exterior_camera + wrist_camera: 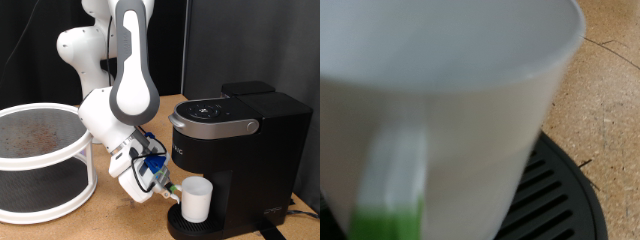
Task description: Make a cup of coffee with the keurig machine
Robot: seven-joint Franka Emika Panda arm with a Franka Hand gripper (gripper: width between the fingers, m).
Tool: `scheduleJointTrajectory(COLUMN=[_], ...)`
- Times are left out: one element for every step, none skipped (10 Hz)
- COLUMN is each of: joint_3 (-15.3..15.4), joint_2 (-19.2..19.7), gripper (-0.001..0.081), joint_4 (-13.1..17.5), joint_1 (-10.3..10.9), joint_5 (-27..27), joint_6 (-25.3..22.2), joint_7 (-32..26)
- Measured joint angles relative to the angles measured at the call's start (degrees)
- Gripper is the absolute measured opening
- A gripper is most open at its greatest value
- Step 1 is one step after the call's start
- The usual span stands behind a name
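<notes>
One white cup stands on the round drip tray of the keurig machine, under the overhanging brew head with its silver-rimmed button top. The gripper reaches in from the exterior view's left, low over the wooden tabletop, and its fingers pinch the cup's handle, its green tape showing against the outside of the cup in the wrist view. That close view is filled by the blurred white cup, with the black slotted grille of the drip tray beneath it and the speckled tabletop beyond. Whether the cup's base rests fully on the tray or hangs just above it cannot be told. At the exterior view's left stands a round white two-tier rack with mesh shelves, well apart from the machine.
</notes>
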Motion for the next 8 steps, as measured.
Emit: scheduleJointTrajectory(joint_3=[0.0, 0.0, -0.3, -0.7, -1.4, -2.2, -3.3, -3.8], joint_2=[0.4, 0.4, 0.4, 0.0, -0.7, -1.9, -3.4, -5.9], gripper=[0.0102, 0.0238, 0.0422, 0.0422, 0.0558, 0.0558, 0.0732, 0.0807], joint_4=[0.0, -0.1, -0.3, -0.8, -1.6, -2.5, -3.4, -5.0], joint_1=[0.0, -0.1, -0.2, -0.6, -1.4, -2.2, -3.1, -3.9], joint_5=[0.2, 0.3, -0.4, -2.5, -6.0, -10.1, -14.7, -17.6], joint_6=[0.2, 0.9, 1.2, 0.9, -0.1, -1.5, -3.1, -4.5], joint_7=[0.0, -0.1, 0.4, 1.4, 3.3, 5.4, 8.3, 10.4])
